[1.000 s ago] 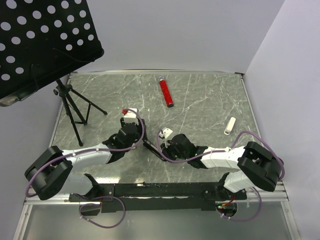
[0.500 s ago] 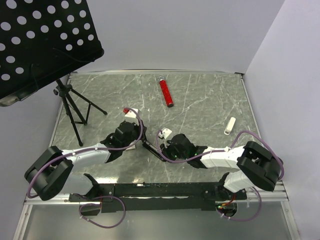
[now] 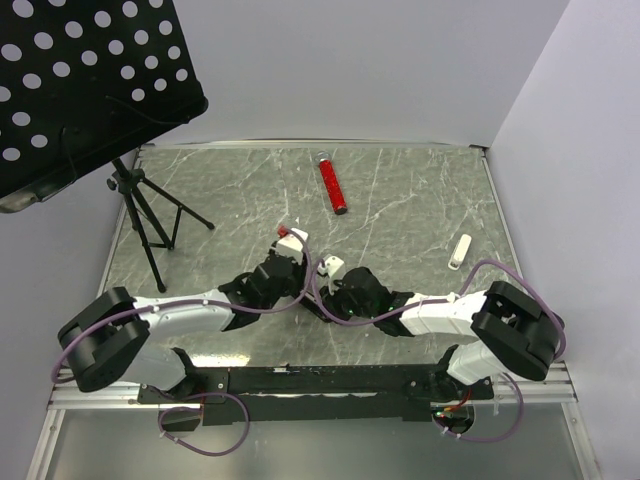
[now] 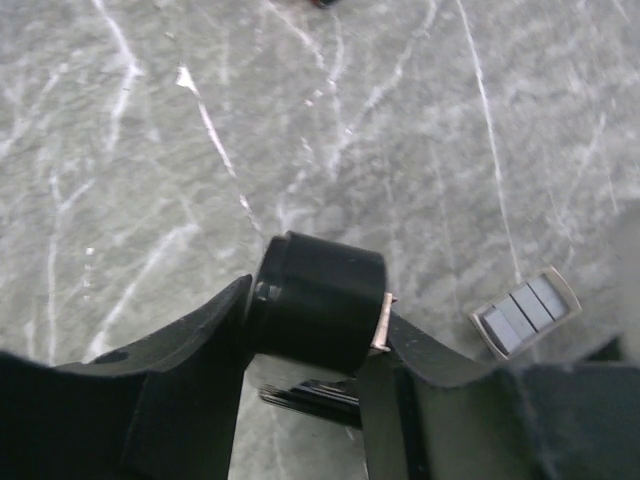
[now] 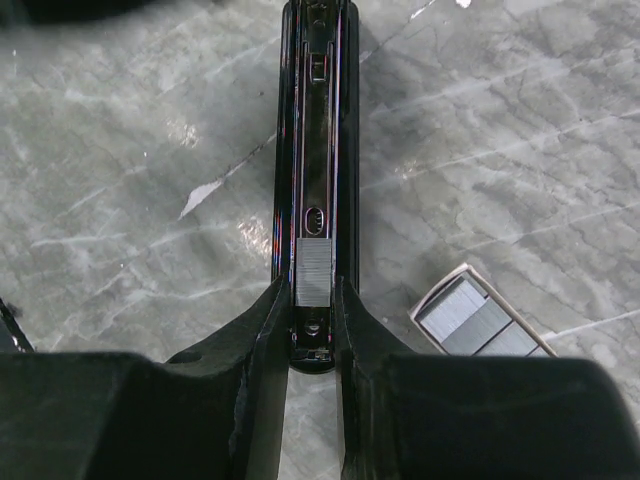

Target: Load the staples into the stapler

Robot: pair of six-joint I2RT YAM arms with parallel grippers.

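The stapler lies open on the marble table, its channel facing up. The staples, a short grey strip, sit in that channel. My right gripper is shut on the stapler's near end, and it also shows in the top view. My left gripper is partly open around a black rounded part, apparently the stapler's raised cover. A thin beige edge is pressed against its right finger. In the top view the left gripper sits right beside the right one, and the stapler is mostly hidden.
An open box of spare staples lies just right of the stapler, and also shows in the left wrist view. The small white piece with a red mark is the left wrist's camera mount. A red tube, a white stick and a tripod stand farther off.
My left gripper has swung to the right, toward the stapler and the right gripper. The right arm has barely moved.
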